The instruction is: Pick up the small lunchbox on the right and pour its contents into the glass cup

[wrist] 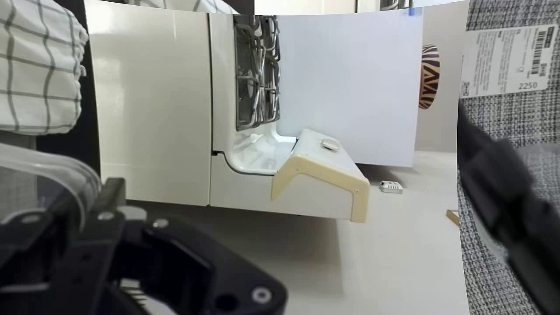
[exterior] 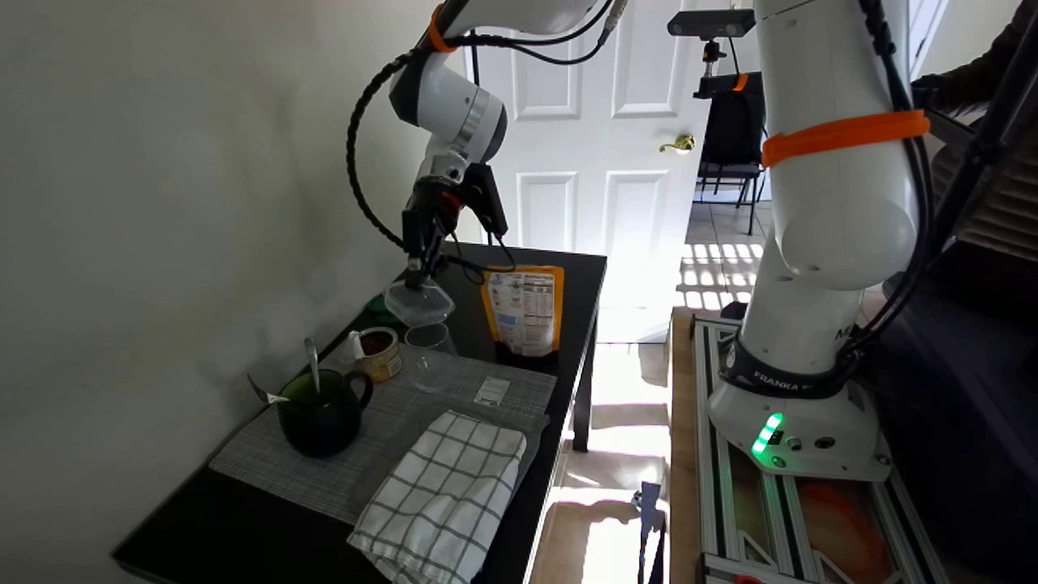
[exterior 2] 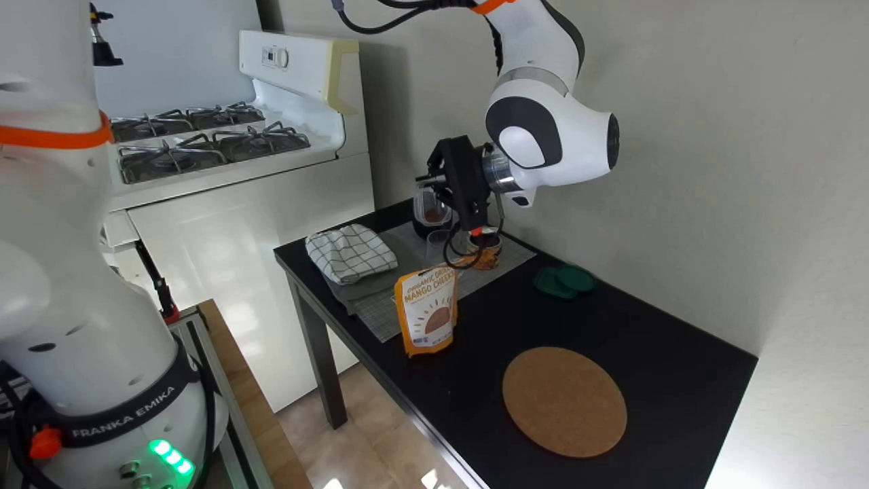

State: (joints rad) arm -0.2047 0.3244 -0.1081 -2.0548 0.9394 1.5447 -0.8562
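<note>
My gripper (exterior: pixel 415 274) is shut on the edge of a clear plastic box, the small lunchbox (exterior: pixel 419 303), and holds it in the air over the table. It hangs tilted just above the clear glass cup (exterior: pixel 428 361), which stands upright on the grey placemat. In an exterior view the lunchbox (exterior 2: pixel 432 206) shows below the gripper (exterior 2: pixel 432 182), with an orange-brown patch that may be inside or behind it. Part of the glass cup (exterior 2: pixel 438 246) is visible there. The wrist view has the lunchbox's clear rim (wrist: pixel 65 173) against the black fingers (wrist: pixel 109 197).
Close by the cup stands a small tan can (exterior: pixel 381 357). A dark mug (exterior: pixel 320 414) with cutlery is near the wall. An orange-white pouch (exterior 2: pixel 428 309), a folded checkered cloth (exterior: pixel 450 478), green lids (exterior 2: pixel 565 280) and a round brown board (exterior 2: pixel 563 401) also occupy the table.
</note>
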